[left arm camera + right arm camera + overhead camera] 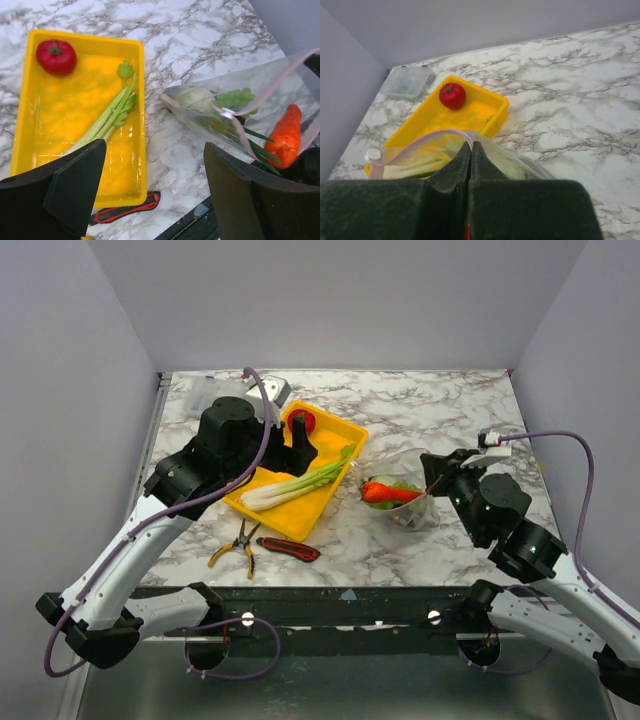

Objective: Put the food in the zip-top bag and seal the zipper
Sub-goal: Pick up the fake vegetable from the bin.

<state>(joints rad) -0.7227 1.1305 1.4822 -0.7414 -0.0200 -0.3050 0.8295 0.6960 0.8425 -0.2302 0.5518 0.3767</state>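
Marble table point(450, 410): the left wrist view shows cabbage point(196, 97) and grapes point(235, 97) inside the zip-top bag point(200, 120), which lies right of the yellow tray point(300, 515) with its pink zipper point(285, 75) unsealed and a carrot point(285, 135) at its mouth. Tomato point(56, 56) and celery point(107, 117) sit in the tray. Left gripper point(155, 172) gapes wide and empty above the tray; right gripper point(471, 150) is clamped on the bag's mouth edge.

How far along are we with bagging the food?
Done: cabbage, grapes and carrot are in the zip-top bag, the carrot right at its mouth. In hand: the right end effector is shut on the bag's edge; the left end effector hangs open above the yellow tray. Left: tomato and celery lie in the tray, and the zipper gapes open.
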